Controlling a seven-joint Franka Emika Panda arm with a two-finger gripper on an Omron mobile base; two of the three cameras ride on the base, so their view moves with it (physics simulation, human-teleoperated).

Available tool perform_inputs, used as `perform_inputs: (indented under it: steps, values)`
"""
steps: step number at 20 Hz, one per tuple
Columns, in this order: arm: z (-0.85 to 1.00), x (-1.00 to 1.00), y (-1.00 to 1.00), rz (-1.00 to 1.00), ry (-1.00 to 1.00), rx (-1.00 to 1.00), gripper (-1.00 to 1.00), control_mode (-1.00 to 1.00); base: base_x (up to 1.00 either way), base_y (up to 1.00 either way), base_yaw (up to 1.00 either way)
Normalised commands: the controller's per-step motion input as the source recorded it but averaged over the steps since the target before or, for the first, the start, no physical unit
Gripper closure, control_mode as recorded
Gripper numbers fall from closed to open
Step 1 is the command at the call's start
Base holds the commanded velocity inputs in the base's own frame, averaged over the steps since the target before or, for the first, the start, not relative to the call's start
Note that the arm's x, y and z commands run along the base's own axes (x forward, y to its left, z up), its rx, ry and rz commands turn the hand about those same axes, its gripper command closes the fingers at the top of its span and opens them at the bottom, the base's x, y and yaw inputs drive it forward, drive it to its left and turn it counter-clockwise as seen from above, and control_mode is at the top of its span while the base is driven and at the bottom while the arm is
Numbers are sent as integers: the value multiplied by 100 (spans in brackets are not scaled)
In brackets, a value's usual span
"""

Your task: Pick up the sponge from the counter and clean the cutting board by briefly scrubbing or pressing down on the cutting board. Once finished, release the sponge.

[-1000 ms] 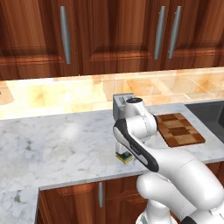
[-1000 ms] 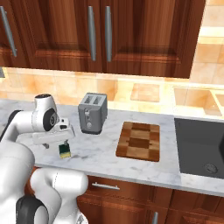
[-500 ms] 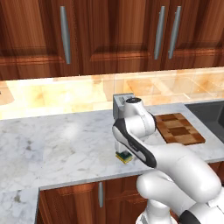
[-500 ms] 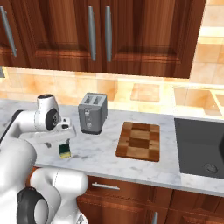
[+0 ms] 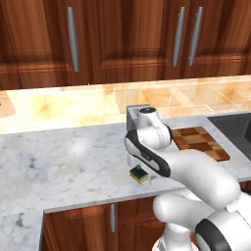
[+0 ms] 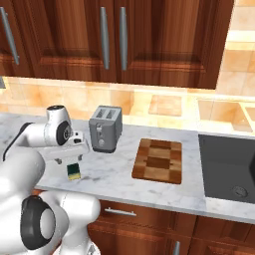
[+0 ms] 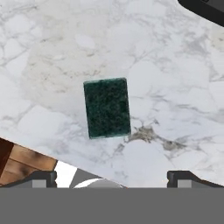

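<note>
The sponge, dark green side up, lies flat on the white marble counter close to its front edge. My gripper hangs open just above it, and its two dark fingertips stand wide apart with nothing between them. From the base cameras the sponge sits right under the hand, with the gripper a little above it. The reddish-brown checkered cutting board lies bare on the counter to the right of the sponge.
A grey metal toaster stands behind the sponge, between it and the cutting board; my arm partly hides the toaster from the left. A dark sink is set into the counter at the far right. Wooden wall cabinets hang above.
My hand has crept slightly to the right over the sponge. The jaws stay wide open and the sponge has not moved.
</note>
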Motion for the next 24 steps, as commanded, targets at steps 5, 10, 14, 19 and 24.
perform_inputs:
  steps: [5, 10, 14, 19, 24]
  values:
    - [-26, 19, 10, 0, 0, -1, -100, -100, 0, 0, 0]
    - [-29, 15, 13, 0, 0, -3, -100, -100, 0, 0, 0]
    - [-21, 8, 12, 0, 0, -1, -100, -100, 0, 0, 0]
    - [-19, 7, 17, 0, 1, -1, -100, -100, 0, 0, 0]
    - [-7, 4, 1, 0, 0, 0, -100, -100, 0, 0, 0]
